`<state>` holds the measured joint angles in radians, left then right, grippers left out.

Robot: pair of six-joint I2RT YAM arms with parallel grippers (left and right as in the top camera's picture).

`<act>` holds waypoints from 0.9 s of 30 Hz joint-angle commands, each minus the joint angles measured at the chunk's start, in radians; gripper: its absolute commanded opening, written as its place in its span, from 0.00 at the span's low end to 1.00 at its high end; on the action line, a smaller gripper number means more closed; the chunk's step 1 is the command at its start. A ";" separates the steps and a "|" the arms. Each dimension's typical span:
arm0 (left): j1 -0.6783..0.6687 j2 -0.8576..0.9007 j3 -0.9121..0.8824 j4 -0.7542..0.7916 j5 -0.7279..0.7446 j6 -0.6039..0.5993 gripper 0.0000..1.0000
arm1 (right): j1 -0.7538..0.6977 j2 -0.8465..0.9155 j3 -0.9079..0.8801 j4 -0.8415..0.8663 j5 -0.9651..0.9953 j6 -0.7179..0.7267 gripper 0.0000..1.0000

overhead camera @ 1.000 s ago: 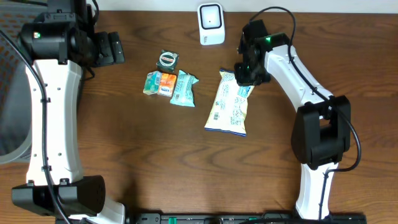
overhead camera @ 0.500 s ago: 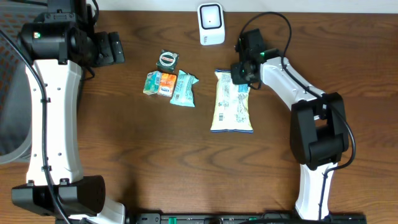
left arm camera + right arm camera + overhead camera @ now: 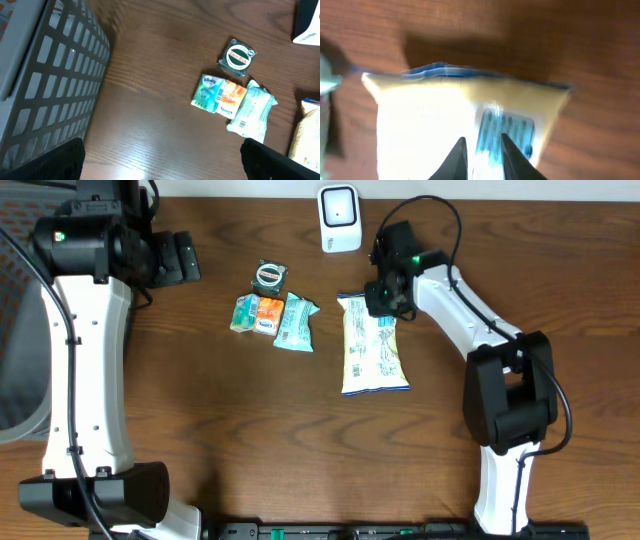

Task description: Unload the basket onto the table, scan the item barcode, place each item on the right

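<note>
A pale yellow and white snack bag [image 3: 373,345] lies flat on the wooden table, long side running front to back. My right gripper [image 3: 383,298] sits at its far end, and its jaws are slightly open above the bag. In the right wrist view the bag [image 3: 430,120] and a blue printed patch [image 3: 506,131] lie beneath the gripper's dark fingers. The white scanner [image 3: 339,218] stands at the table's back edge, just left of that arm. My left gripper [image 3: 183,258] hovers wide open at the back left, its fingers [image 3: 50,162] holding nothing.
A round tin [image 3: 269,275], a tissue pack [image 3: 255,314] and a teal packet [image 3: 295,322] lie in a cluster left of the bag. A grey slatted basket [image 3: 45,85] stands at the far left beside the table.
The right gripper has moved left and towards the scanner, swinging the bag from a slant to nearly straight. The left arm has not moved.
</note>
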<state>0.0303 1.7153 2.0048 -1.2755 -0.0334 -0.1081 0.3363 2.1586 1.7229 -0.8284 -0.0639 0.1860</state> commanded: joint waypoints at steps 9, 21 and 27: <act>0.004 0.004 -0.005 0.000 -0.016 -0.010 0.98 | 0.018 -0.138 0.074 -0.236 -0.150 0.001 0.18; 0.004 0.004 -0.005 0.000 -0.016 -0.010 0.98 | 0.087 -0.131 -0.155 -0.135 -0.144 0.106 0.08; 0.004 0.004 -0.005 0.000 -0.016 -0.009 0.98 | 0.091 -0.131 -0.289 -0.076 -0.038 0.183 0.09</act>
<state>0.0303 1.7153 2.0048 -1.2751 -0.0334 -0.1085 0.4248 2.0209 1.4757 -0.9096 -0.1860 0.2863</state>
